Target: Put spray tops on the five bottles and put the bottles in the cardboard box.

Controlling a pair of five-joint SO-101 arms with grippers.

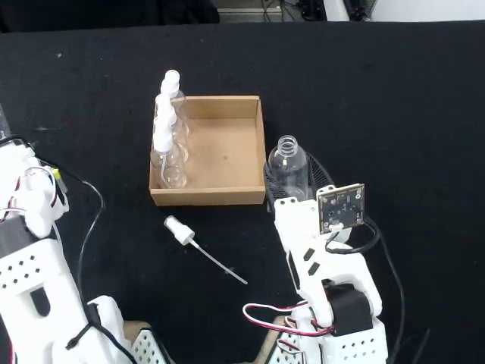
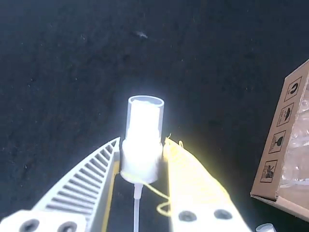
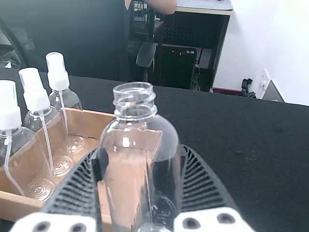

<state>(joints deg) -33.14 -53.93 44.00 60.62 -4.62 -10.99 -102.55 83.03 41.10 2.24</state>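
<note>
My right gripper (image 1: pixel 292 188) (image 3: pixel 141 164) is shut on a clear, uncapped bottle (image 1: pixel 289 159) (image 3: pixel 135 104), held upright just beside the right wall of the cardboard box (image 1: pixel 208 197) (image 3: pixel 14 203). Three bottles with white spray tops (image 1: pixel 168 125) (image 3: pixel 36 106) stand in a row along the box's left side. At the table's far left, my left gripper (image 2: pixel 142 141) is shut on a white spray top (image 2: pixel 144 125) with its tube running back between the fingers. Another spray top (image 1: pixel 180 230) lies on the table in front of the box, its thin tube pointing right.
The black table (image 1: pixel 394 98) is bare behind and to the right of the box. Cables (image 1: pixel 89 227) trail from the left arm's base. A corner of the box (image 2: pixel 285 145) appears in the left wrist view. A desk and chair stand in the room beyond the table.
</note>
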